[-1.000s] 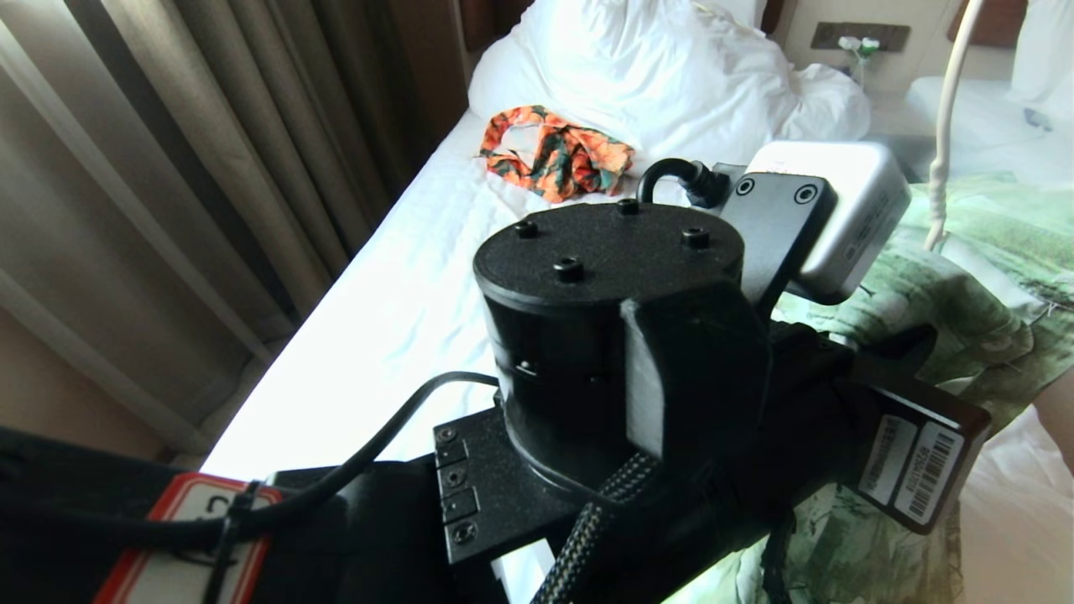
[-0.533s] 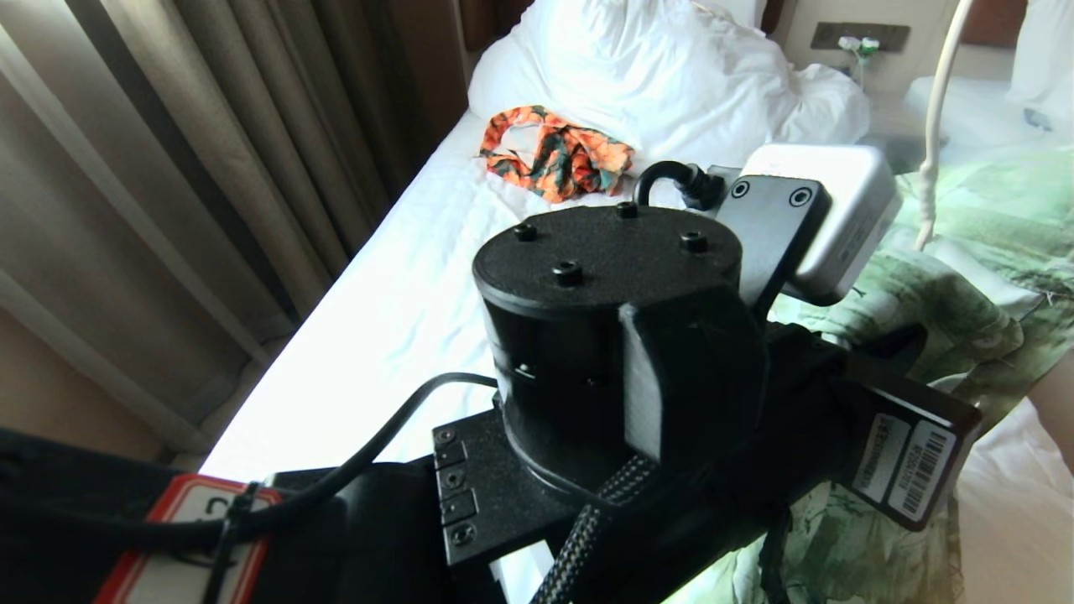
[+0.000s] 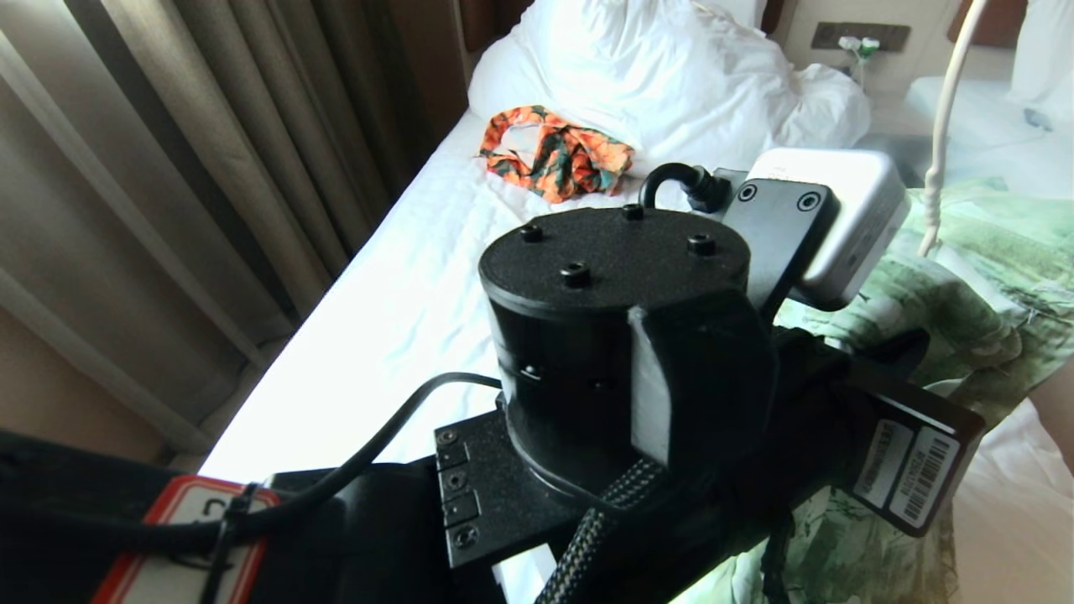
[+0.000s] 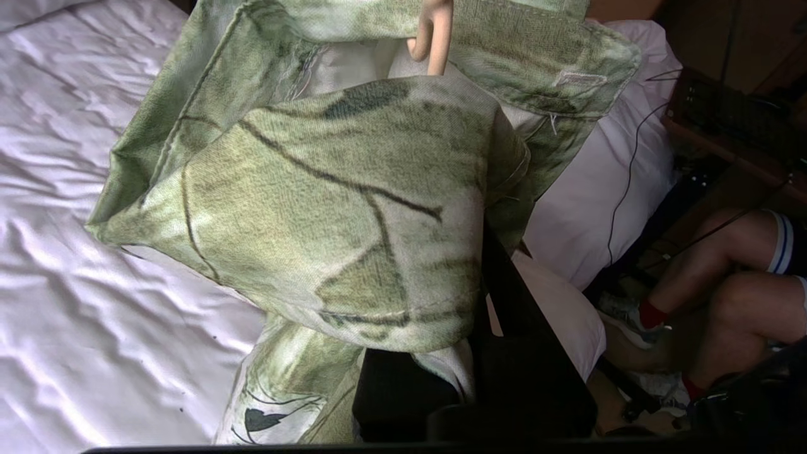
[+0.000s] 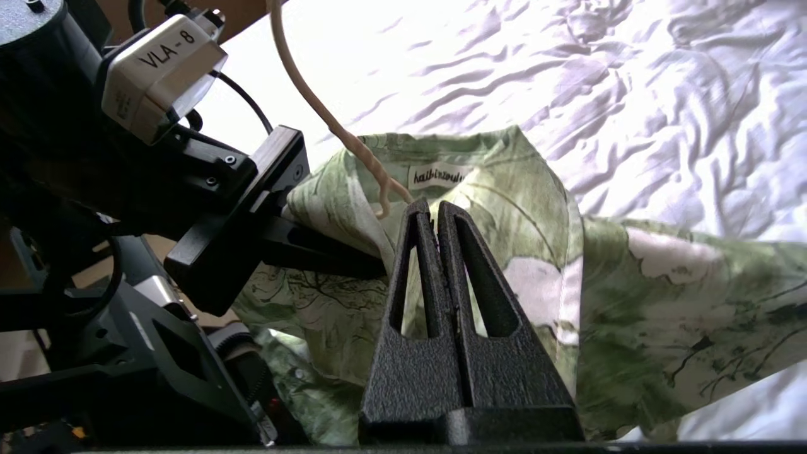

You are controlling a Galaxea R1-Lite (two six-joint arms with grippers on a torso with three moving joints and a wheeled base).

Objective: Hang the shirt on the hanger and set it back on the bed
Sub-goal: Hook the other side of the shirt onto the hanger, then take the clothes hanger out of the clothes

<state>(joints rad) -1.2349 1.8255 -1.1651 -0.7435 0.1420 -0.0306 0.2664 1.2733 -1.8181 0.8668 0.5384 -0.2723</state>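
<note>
Bed [image 3: 403, 310], white wrinkled sheet, runs from the near foreground back to a heaped white duvet [image 3: 663, 75] by the headboard end. Drawn beige curtains [image 3: 193, 168] along its left side.

Shirt [image 5: 504, 265], pale green with leaf and branch print, lifted off the sheet at the right of the head view; collar with white label faces the right wrist camera. Lower cloth hangs toward the mattress.

Left arm fills the middle of the head view, wrist camera housing on top. Left gripper [image 5: 353, 258] clenched on a fold of shirt near the collar (fingers mostly buried in cloth in its own view).

Right gripper [image 5: 435, 211] has its two black fingers pressed together at the collar edge, beside the hanger; whether they pinch cloth or the hanger wire cannot be told.

Hanger [image 5: 328, 120], thin cream, rises from inside the collar and out of the top of the head view.

Orange-and-green garment [image 3: 558, 155] crumpled on the sheet below the duvet, well apart from the shirt.

A person's bare legs [image 4: 725, 296] beside the bed, seen in the left wrist view.
</note>
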